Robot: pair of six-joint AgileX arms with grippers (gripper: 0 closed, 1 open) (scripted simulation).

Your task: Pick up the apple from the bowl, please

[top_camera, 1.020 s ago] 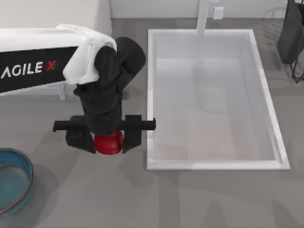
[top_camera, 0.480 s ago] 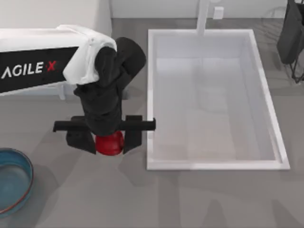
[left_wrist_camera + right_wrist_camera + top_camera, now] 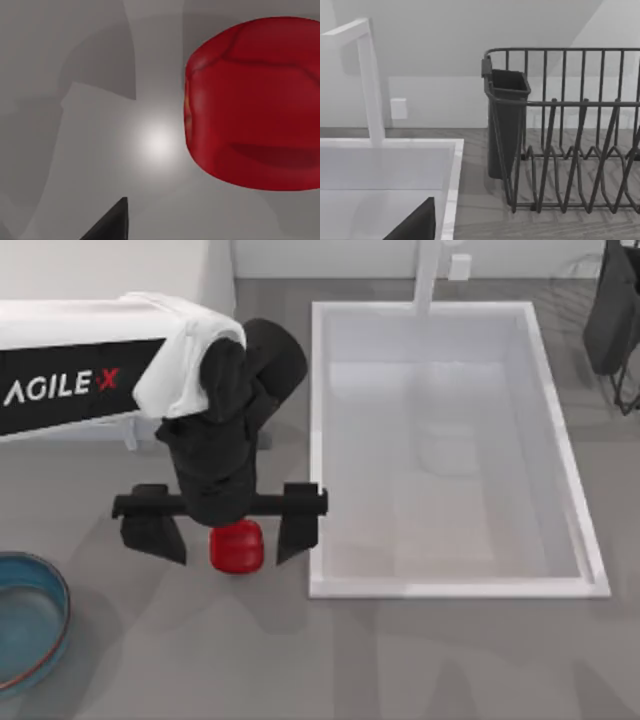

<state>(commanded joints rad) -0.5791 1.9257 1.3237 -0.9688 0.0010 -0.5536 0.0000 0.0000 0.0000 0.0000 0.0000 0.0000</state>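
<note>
Label "AGILE X" on left arm point(image 3: 70, 380) | left end effector point(image 3: 218, 537) open over apple point(image 3: 236, 547)

The apple point(image 3: 236, 546), small, glossy and red, sat on the grey counter just left of the sink. The teal bowl point(image 3: 30, 625), brown-rimmed, lay well apart at the near left edge.

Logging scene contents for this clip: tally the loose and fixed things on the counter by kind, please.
Apple: 1
Bowl: 1
Sink: 1
Faucet: 1
Dish rack: 1
Total: 5
</note>
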